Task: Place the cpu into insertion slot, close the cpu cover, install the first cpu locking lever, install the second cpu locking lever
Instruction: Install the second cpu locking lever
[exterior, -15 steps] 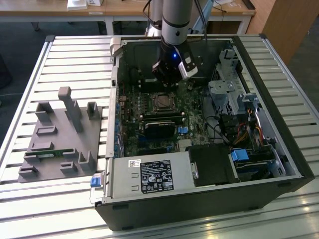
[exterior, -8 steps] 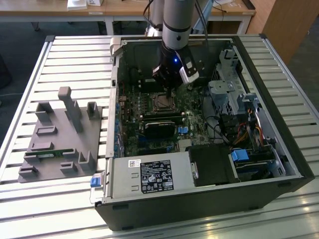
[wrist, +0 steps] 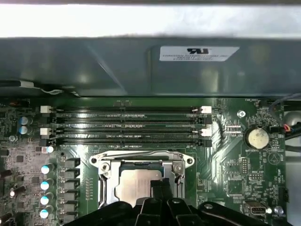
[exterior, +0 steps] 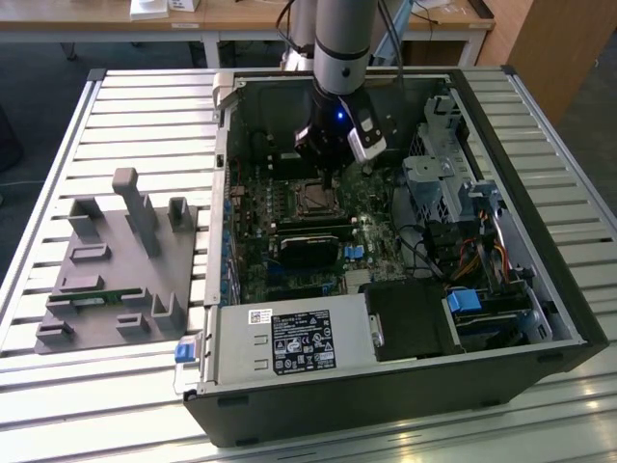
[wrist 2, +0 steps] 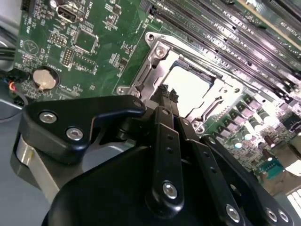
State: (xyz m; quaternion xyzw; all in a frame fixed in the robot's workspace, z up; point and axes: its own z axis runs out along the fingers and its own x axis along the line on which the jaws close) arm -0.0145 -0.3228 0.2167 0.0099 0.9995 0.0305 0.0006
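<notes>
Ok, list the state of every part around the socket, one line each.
cpu: seated flat in the insertion slot, silver top showing.
cpu cover: down around the chip, framing it.
gripper: low over the socket's edge, fingers together, holding nothing visible.
Long memory slots by the case wall: empty.
Computer case: side open.

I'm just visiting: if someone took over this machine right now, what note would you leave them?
The gripper is low over the insertion slot, close above one edge of the cpu.
Done: the cpu sits in the slot, and the cpu cover looks lowered around it.
Left: the two locking levers. I cannot tell whether either is latched.
</notes>
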